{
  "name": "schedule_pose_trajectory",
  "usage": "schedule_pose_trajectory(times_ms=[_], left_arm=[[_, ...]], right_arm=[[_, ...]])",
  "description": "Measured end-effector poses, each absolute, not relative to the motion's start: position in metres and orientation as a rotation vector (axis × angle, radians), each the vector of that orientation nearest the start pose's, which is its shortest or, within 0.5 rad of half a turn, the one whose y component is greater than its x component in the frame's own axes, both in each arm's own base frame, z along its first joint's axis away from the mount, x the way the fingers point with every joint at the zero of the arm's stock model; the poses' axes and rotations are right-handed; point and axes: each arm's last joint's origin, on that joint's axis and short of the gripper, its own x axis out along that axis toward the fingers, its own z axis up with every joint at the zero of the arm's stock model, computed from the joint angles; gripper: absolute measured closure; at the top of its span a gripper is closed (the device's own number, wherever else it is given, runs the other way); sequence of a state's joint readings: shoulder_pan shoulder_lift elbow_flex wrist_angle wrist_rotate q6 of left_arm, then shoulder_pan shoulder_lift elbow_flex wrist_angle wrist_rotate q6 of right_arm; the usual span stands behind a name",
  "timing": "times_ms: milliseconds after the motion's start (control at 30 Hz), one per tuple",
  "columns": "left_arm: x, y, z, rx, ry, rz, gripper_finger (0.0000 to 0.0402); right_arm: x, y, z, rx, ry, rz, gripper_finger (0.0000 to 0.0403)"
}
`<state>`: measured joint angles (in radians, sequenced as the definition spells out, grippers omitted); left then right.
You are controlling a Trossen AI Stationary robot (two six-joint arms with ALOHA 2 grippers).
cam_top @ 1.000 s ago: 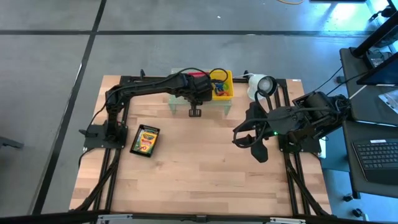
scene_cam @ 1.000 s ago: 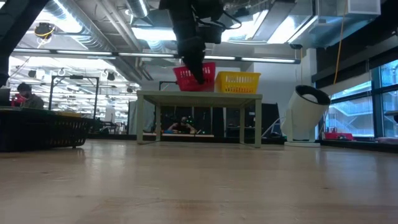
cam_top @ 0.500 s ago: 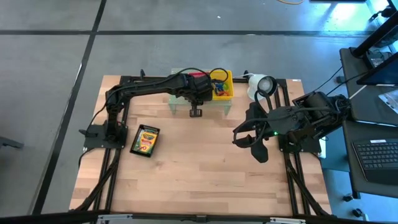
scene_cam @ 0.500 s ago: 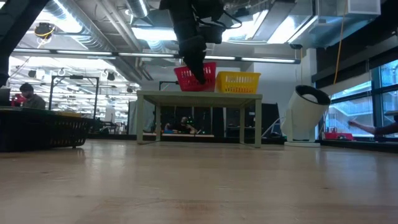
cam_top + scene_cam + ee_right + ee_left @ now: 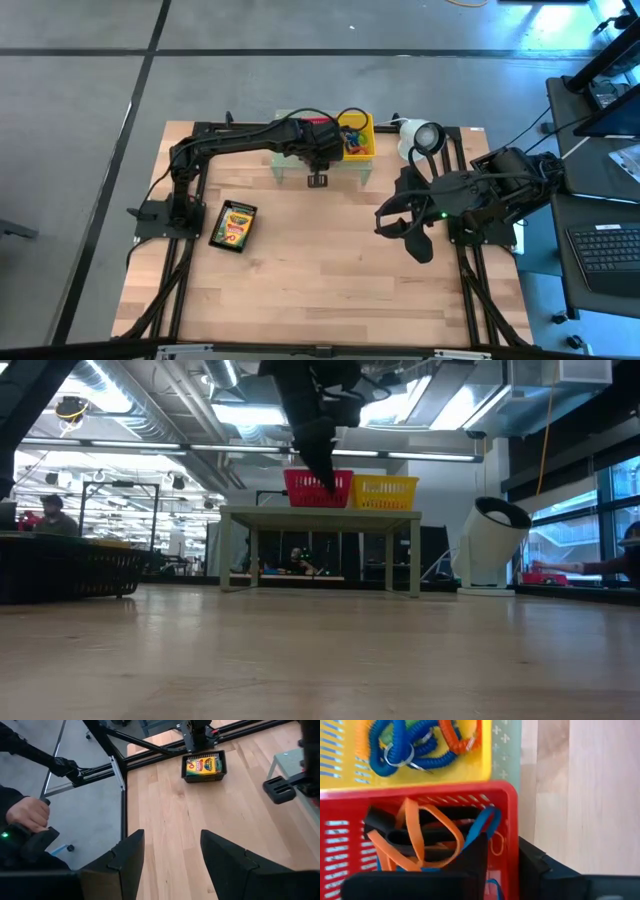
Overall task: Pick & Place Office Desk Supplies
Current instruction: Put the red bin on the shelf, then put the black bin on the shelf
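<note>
A red mesh basket (image 5: 318, 488) holding orange and blue rubber bands (image 5: 427, 832) stands level on the pale green mesh stand (image 5: 320, 513) at the table's far edge. A yellow basket (image 5: 382, 491) with coiled blue and orange cords (image 5: 395, 750) stands beside it. My left gripper (image 5: 502, 850) reaches down over the red basket (image 5: 322, 121) and is opening to release it. A yellow-and-green crayon box (image 5: 234, 226) lies in a dark tray on the table's left part; the right wrist view also shows the crayon box (image 5: 204, 766). My right gripper (image 5: 172, 855) hangs open above the table's right part. My left gripper is letting go of the red basket's side wall (image 5: 512, 837), on the side facing the table's middle. One finger (image 5: 475, 862) is inside the basket and the other finger (image 5: 540, 870) outside. The fingers come from above, pointing down. The basket's bottom rests on the stand.
A white round lamp-like device (image 5: 420, 138) stands at the far right, beside the stand. Bare wood (image 5: 330, 270) spreads over the table's middle and near part. A person's hand (image 5: 25, 815) shows beyond the table's edge.
The red basket, tilted a second ago with one side raised, has come down and now sits level on the stand, shifted slightly toward the yellow basket. My left gripper has begun to open and release it.
</note>
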<state>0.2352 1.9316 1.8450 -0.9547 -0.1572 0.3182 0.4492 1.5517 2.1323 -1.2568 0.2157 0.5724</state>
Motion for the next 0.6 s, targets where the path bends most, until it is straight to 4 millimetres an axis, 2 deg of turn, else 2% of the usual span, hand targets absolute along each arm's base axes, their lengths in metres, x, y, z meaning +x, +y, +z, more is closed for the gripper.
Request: schedule_pose_trajectory(times_ms=[233,600], left_arm=[[0.399,0.1,0.308,0.274,1.08,0.169,0.0277],[0.379,0.096,0.335,0.281,1.039,0.132,0.0198]], right_arm=[[0.238,0.109,0.492,0.336,0.69,0.057,0.0207],[0.238,0.109,0.492,0.314,0.689,0.065,0.0207]])
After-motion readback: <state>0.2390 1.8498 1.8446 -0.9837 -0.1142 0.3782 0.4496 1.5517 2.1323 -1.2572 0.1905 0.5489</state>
